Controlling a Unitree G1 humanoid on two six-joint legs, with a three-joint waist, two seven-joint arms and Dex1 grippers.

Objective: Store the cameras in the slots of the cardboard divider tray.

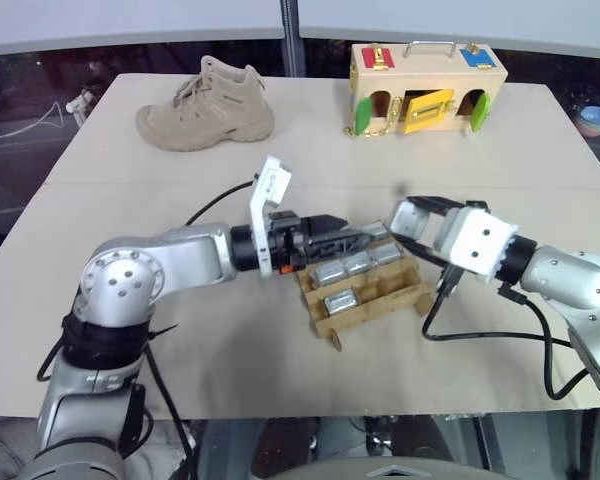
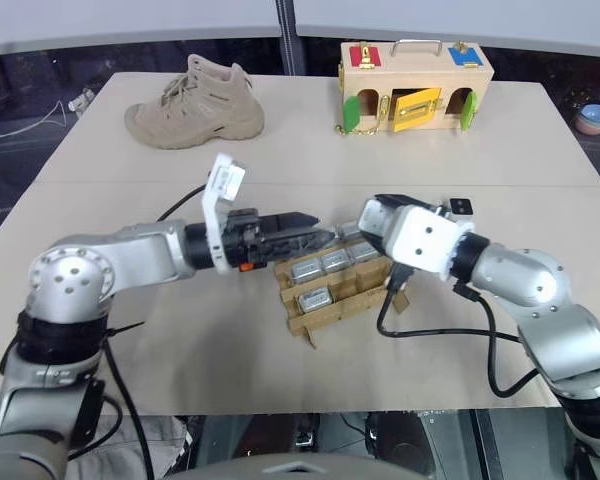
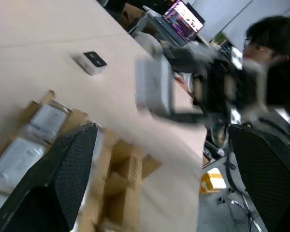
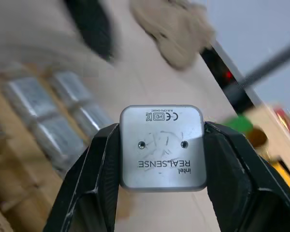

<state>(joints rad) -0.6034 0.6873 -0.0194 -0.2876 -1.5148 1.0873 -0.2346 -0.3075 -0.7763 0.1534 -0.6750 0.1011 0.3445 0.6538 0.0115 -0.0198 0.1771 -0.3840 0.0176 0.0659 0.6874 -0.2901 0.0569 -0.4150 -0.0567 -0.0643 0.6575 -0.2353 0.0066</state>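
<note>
The cardboard divider tray lies in the middle of the table with several silver-grey cameras in its slots. My right gripper is shut on another camera, its grey back with printed lettering facing the wrist view, held just above the tray's far right corner. My left gripper is open and points right over the tray's far edge, its fingers spread wide, close to the right gripper. One more camera, black face up, rests on the table beyond the right hand.
A tan boot stands at the far left of the table and a pale wooden latch box with coloured doors at the far right. A person sits beyond the table's right side. Cables trail from both wrists across the table.
</note>
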